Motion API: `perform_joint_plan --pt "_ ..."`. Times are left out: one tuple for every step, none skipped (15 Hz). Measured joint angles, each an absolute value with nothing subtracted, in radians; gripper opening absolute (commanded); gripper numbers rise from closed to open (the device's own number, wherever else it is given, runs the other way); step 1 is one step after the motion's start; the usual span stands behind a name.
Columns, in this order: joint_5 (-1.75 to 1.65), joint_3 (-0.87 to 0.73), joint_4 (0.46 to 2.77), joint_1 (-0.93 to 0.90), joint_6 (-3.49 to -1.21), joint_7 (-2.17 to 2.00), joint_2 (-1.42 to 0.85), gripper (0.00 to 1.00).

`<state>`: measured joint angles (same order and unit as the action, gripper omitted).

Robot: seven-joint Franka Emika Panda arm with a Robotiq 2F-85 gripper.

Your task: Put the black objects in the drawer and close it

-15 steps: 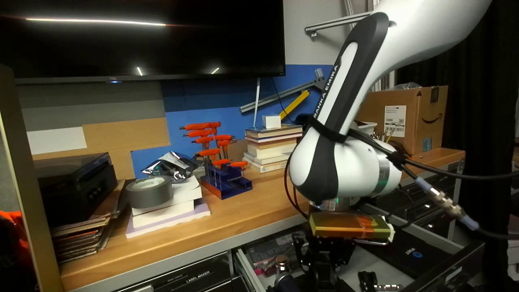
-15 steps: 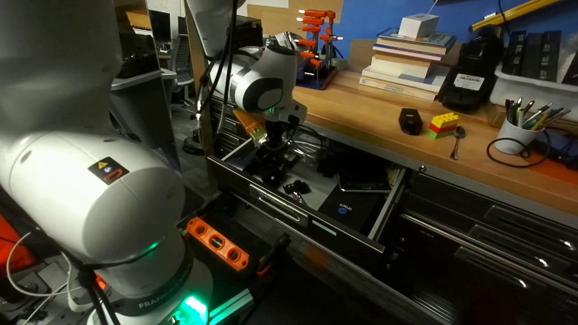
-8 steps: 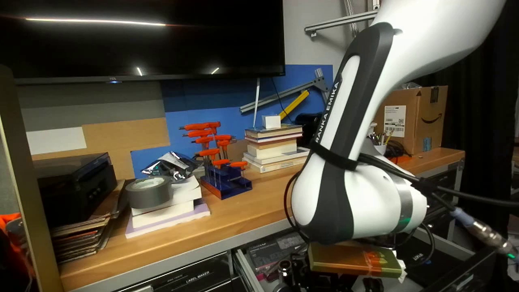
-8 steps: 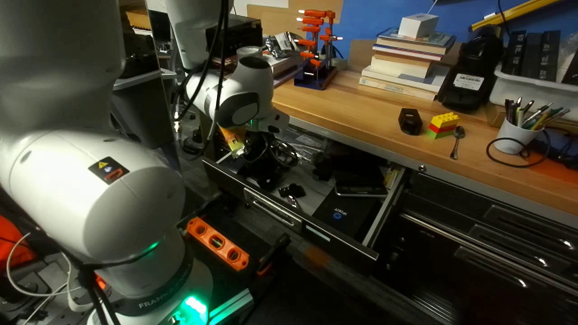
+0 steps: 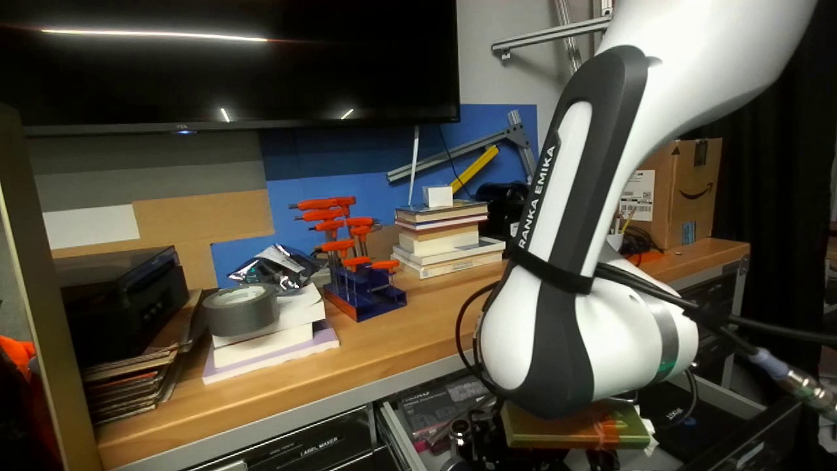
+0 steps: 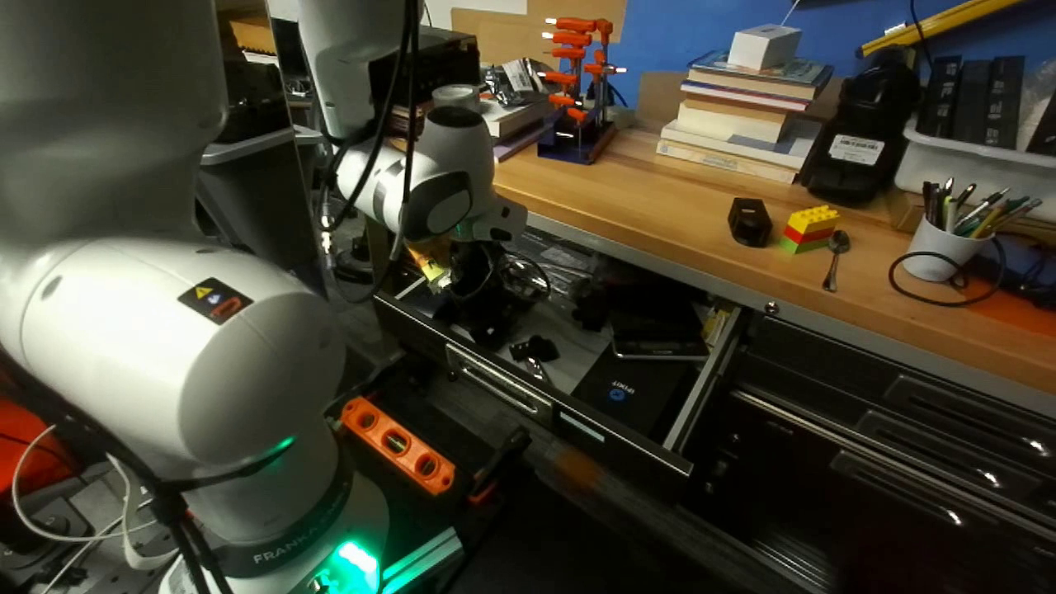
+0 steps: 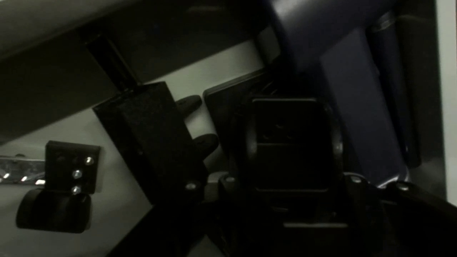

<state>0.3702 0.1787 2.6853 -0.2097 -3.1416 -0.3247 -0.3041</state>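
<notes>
- The black block [image 7: 291, 169] is within the outline of the drawer [image 6: 639, 458], dark and squared, filling the middle of the wrist view; I can't tell whether it touches the drawer's floor.
- The hand [image 7: 292, 142] has its fingers on both sides of that block and looks clamped on it, though the gloom hides much of the pads.
- The drawer stands pulled out in both exterior views, and the hand is over the end farther from the pen cup [image 6: 940, 247].
- Near the block, a black oblong piece [image 7: 150, 142] with two rounded nubs lies on one side, a dark blue tool [image 7: 360, 114] on the other; a small black bracket [image 7: 73, 167] with shiny screws lies past the oblong piece.
- Toward the drawer's opposite end I make out a flat iFixit box [image 6: 639, 404] and a black tablet-like thing [image 6: 656, 326].
- A yellow slab [image 5: 575, 428] sits under the wrist of the white arm [image 5: 621, 340].
- Up on the bench [image 6: 627, 194], another black block [image 6: 749, 223] stands near a yellow, red and green toy-brick stack [image 6: 811, 231], with a spoon [image 6: 835, 260] just beside the bricks.
- Farther along are piled books [image 6: 734, 124] topped by a white box [image 6: 765, 47], and orange-handled hex keys [image 5: 322, 214] in a blue stand [image 5: 366, 294].
</notes>
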Motion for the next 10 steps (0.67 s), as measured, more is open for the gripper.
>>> perform_joint_plan --pt "0.347 0.166 2.678 -0.211 -3.14 -0.321 -0.321 0.25" --pt "0.325 0.156 2.67 -0.211 -3.138 -0.316 -0.345 0.25" --pt "0.306 0.15 2.657 -0.211 -3.141 -0.311 -0.369 0.25" --pt "0.29 0.147 2.646 -0.211 -3.143 -0.309 -0.376 0.25" --pt "0.28 0.145 2.639 -0.211 -3.14 -0.306 -0.38 0.25" --pt "0.278 0.145 2.634 -0.209 -3.136 -0.303 -0.381 0.25" --pt "0.278 0.145 2.63 -0.208 -3.127 -0.302 -0.381 0.25" --pt "0.278 0.147 2.628 -0.207 -3.12 -0.302 -0.38 0.25" --pt "0.278 0.151 2.628 -0.205 -3.111 -0.303 -0.377 0.25" --pt "0.281 0.158 2.629 -0.201 -3.099 -0.303 -0.373 0.25"
